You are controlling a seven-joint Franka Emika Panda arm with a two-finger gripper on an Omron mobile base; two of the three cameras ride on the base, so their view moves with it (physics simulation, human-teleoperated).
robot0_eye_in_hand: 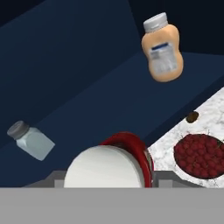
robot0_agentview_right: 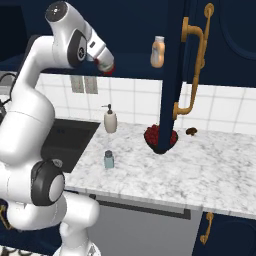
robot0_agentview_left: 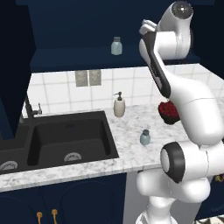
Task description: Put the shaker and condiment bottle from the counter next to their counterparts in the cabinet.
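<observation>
My gripper (robot0_agentview_right: 101, 57) is raised in front of the navy cabinet's shelf (robot0_agentview_right: 134, 69), shut on the red condiment bottle (robot0_agentview_right: 106, 65). In the hand view the bottle's pale cap and red body (robot0_eye_in_hand: 139, 148) sit right at the gripper, over the shelf board (robot0_eye_in_hand: 109, 100). On that shelf the orange bottle (robot0_eye_in_hand: 162, 48) stands to one side and the counterpart shaker (robot0_eye_in_hand: 30, 140) to the other; the same shaker (robot0_agentview_left: 116, 46) appears from the left base. The counter's own shaker (robot0_agentview_left: 145, 137) (robot0_agentview_right: 108, 159) stands upright on the marbled counter (robot0_agentview_right: 210, 170), well below the gripper.
A cream soap dispenser (robot0_agentview_right: 110, 120) stands by the wall beside the black sink (robot0_agentview_left: 65, 140). A bowl of red berries (robot0_agentview_right: 160, 137) and a small brown item (robot0_agentview_right: 191, 131) lie on the counter. The open navy cabinet door with its gold handle (robot0_agentview_right: 192, 65) hangs right of the orange bottle.
</observation>
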